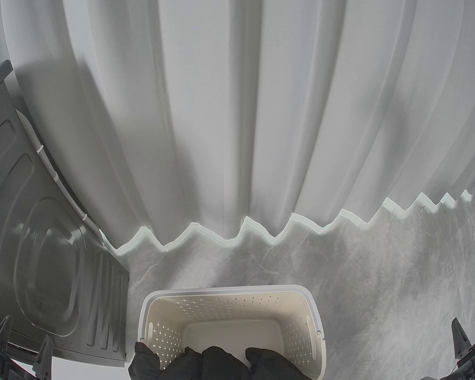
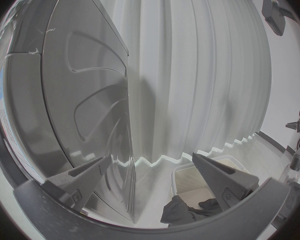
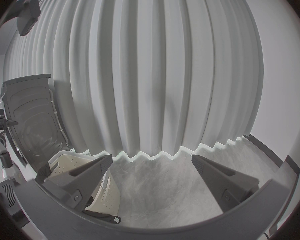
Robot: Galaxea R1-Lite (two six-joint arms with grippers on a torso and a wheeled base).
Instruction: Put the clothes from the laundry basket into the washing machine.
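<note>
1. My left gripper (image 2: 151, 157) is spread wide and empty, its two dark wedge-shaped fingers standing well apart
2. My right gripper (image 3: 150, 157) is opened just as wide and also has nothing between its fingers
3. The laundry basket (image 1: 227, 292) sits on the floor between the two grippers and lower than both; it is a pale plastic tub with small perforations in its walls
4. The clothes (image 1: 216, 362) are dark crumpled pieces heaped at the end of the basket closest to me, and one fold hangs over the rim on the left gripper's side; neither gripper touches them
5. The washing machine (image 1: 42, 259) stands just beside the left gripper, on the side away from the right gripper; I see a grey metal panel with pressed ribs, and a pale ribbed hose (image 1: 47, 159) runs down its far edge
6. The basket is near the machine's lower corner, with a narrow strip of floor (image 1: 396, 270) between them
7. The right gripper hangs over bare grey marbled floor, with the basket off to its inner side and apart from it
8. A white pleated curtain (image 1: 237, 106) hangs beyond both grippers, its hem meeting the floor behind the basket
</note>
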